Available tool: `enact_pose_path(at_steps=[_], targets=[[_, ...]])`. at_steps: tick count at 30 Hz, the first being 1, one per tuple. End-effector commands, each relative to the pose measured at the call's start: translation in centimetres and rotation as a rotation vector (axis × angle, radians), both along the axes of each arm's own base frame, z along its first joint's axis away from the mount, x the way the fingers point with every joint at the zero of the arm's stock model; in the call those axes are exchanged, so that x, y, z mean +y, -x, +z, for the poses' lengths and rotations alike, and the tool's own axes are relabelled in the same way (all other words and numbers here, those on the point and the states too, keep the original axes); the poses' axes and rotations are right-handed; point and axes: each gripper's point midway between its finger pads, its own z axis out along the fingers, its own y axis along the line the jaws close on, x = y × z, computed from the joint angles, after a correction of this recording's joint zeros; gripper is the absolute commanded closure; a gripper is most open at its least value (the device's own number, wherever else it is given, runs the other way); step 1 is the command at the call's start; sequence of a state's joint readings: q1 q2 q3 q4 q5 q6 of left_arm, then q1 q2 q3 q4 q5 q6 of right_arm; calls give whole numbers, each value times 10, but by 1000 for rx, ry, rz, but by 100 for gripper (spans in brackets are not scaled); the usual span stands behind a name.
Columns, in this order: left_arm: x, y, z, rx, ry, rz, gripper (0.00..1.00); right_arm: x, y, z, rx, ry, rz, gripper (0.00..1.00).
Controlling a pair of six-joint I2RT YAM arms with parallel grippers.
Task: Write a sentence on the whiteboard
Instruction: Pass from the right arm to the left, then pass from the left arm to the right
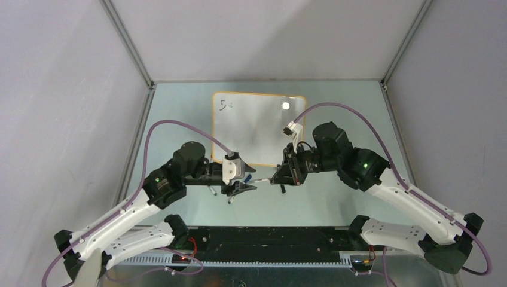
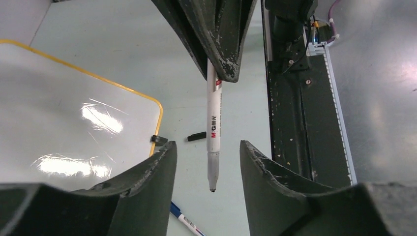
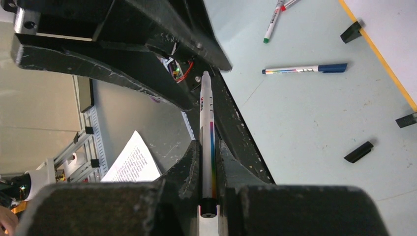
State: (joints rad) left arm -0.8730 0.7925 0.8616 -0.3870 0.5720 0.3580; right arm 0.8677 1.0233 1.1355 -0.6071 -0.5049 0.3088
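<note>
The whiteboard (image 1: 258, 128) lies flat at the back centre, its orange-yellow rim also seen in the left wrist view (image 2: 59, 123). The sentence (image 1: 225, 106) is only an "S" and a small stroke near the board's top left corner. In front of the board's near edge the two grippers face each other. My right gripper (image 3: 208, 143) is shut on a white marker (image 3: 209, 123) with a rainbow stripe. The marker's uncapped black tip (image 2: 213, 189) hangs between the fingers of my left gripper (image 2: 207, 145), which is open and not touching it.
A black cap (image 2: 196, 136) and a blue-capped marker (image 3: 305, 69) lie on the table near the board's clip foot (image 2: 158, 139). Two more markers (image 3: 273, 22) lie further left. The black base rail (image 2: 295, 123) runs along the near edge.
</note>
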Motion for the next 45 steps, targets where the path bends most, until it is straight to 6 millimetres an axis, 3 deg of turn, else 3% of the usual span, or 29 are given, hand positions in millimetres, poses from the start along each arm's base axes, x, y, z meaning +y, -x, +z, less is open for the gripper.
enact_pose_path(at_steps=[1,8,11,15,18,20,24,30,34,37,42,44,45], targets=[[-5,6,1,20,24,-33,49,9,-6,25,-78,-56,2,100],[-6,8,-6,40,0,-54,73,14,-6,26,-77,-62,12,100],[-6,10,-8,27,-16,-76,98,16,-6,25,-75,-60,14,100],[-7,12,-11,38,-27,-90,100,20,-9,24,-68,-61,7,82],[-7,10,-13,37,-32,-84,100,24,-12,22,-50,-62,-3,59],[-6,8,-12,31,-32,-72,100,27,-14,20,-36,-59,-9,49],[-4,7,-11,22,-27,-58,100,32,-14,15,-8,-55,-4,42],[-3,5,-12,17,-27,-42,100,34,-13,13,10,-48,-1,46],[-4,3,-13,20,-33,-34,100,36,-12,9,26,-40,4,55],[-4,4,-14,23,-36,-40,100,38,-11,6,39,-35,11,69],[-3,3,-13,24,-37,-30,100,40,-8,4,53,-29,27,70],[-3,2,-13,21,-37,-23,100,40,-8,3,53,-26,28,75],[-2,0,-14,21,-40,-16,100,40,-7,3,53,-26,30,88]])
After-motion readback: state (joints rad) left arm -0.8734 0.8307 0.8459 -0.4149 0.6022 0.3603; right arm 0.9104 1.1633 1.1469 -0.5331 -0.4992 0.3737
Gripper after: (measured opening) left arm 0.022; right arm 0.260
